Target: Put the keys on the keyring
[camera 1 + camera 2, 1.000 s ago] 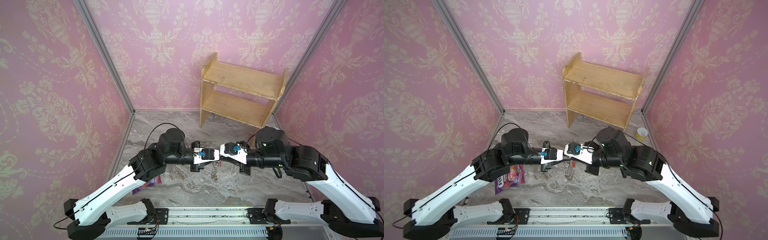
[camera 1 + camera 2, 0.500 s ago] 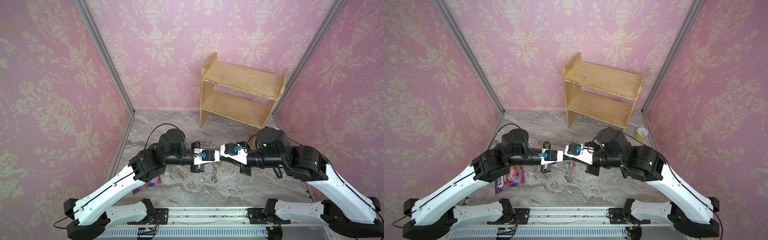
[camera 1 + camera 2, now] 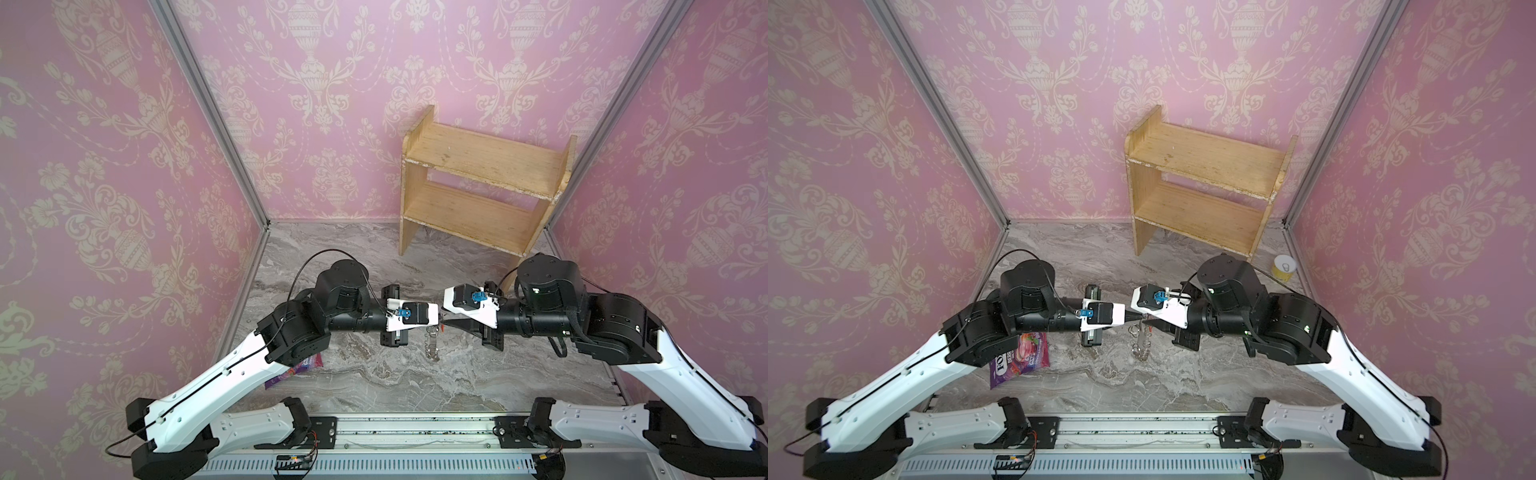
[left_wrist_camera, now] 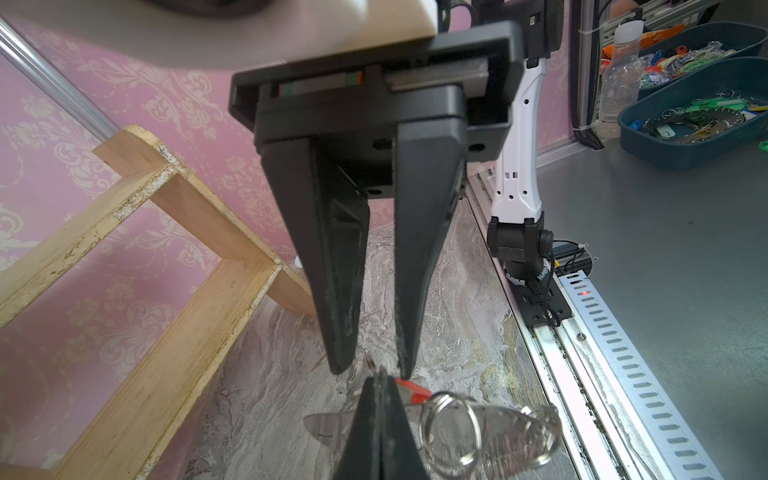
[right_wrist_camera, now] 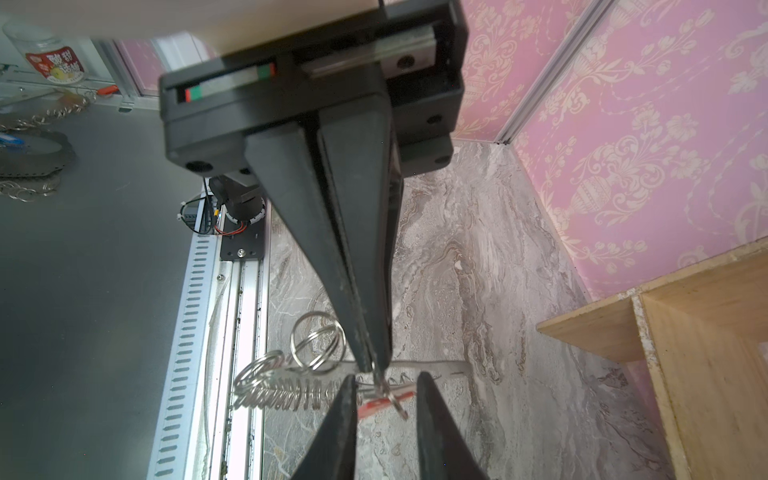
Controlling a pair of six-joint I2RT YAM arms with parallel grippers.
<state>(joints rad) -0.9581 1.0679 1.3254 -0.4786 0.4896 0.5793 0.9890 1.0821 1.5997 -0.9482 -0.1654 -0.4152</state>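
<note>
1. Black fingers of the left gripper (image 4: 379, 380) are pressed together with no gap. Their tip pinches a thin bit of silver metal at the edge of the keyring (image 4: 478, 424). Which ring it is I cannot tell.
2. The right gripper (image 5: 387, 375) meets it tip to tip above the marble surface (image 3: 415, 382). Its fingers (image 5: 338, 428) stand partly apart, one on each side of the left gripper's tip, and they close on nothing.
3. The key (image 5: 374, 405), seen mostly as its red tag, sits between those parted fingers, just under the left gripper's tip. Whether it is threaded onto a ring cannot be told.
4. In both top views the keyring hangs below the point where the two grippers meet (image 3: 432, 347) (image 3: 1140, 349). It is a flat pale band with silver split rings in a row along its edge. Whether its lower end touches the surface is unclear.
5. A purple snack bag (image 3: 1019, 361) lies on the surface beneath the left arm, well apart from the keyring.
6. A wooden two-tier shelf (image 3: 478, 158) stands against the back wall. A yellow can (image 3: 1284, 269) stands near its foot, by the right wall.
</note>
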